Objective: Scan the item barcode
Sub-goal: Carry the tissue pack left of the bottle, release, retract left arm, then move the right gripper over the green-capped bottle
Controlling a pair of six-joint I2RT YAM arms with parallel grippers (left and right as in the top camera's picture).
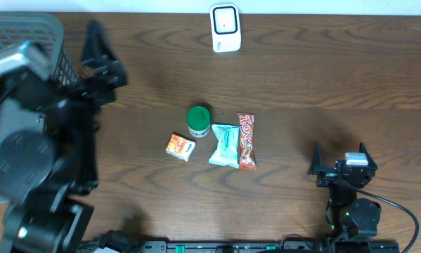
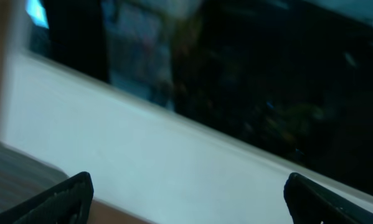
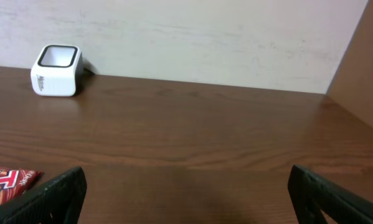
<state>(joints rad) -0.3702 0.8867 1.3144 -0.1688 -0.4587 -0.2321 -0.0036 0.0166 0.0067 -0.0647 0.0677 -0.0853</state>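
Note:
Several items lie mid-table: a green-lidded tub [image 1: 198, 121], an orange packet [image 1: 180, 146], a pale teal packet [image 1: 225, 145] and a red candy bar [image 1: 247, 140], whose end also shows in the right wrist view [image 3: 9, 185]. The white barcode scanner [image 1: 225, 28] stands at the far edge, also seen at upper left in that view [image 3: 56, 70]. My left gripper [image 2: 189, 199] is open and empty, raised high at the left and facing a blurred white ledge and dark window. Low at the near right, my right gripper [image 1: 339, 152] is open and empty, pointing toward the far edge.
A dark mesh basket [image 1: 27, 28] sits at the far left corner, partly covered by the raised left arm [image 1: 41, 140]. A pale wall [image 3: 205, 37] runs behind the table's far edge.

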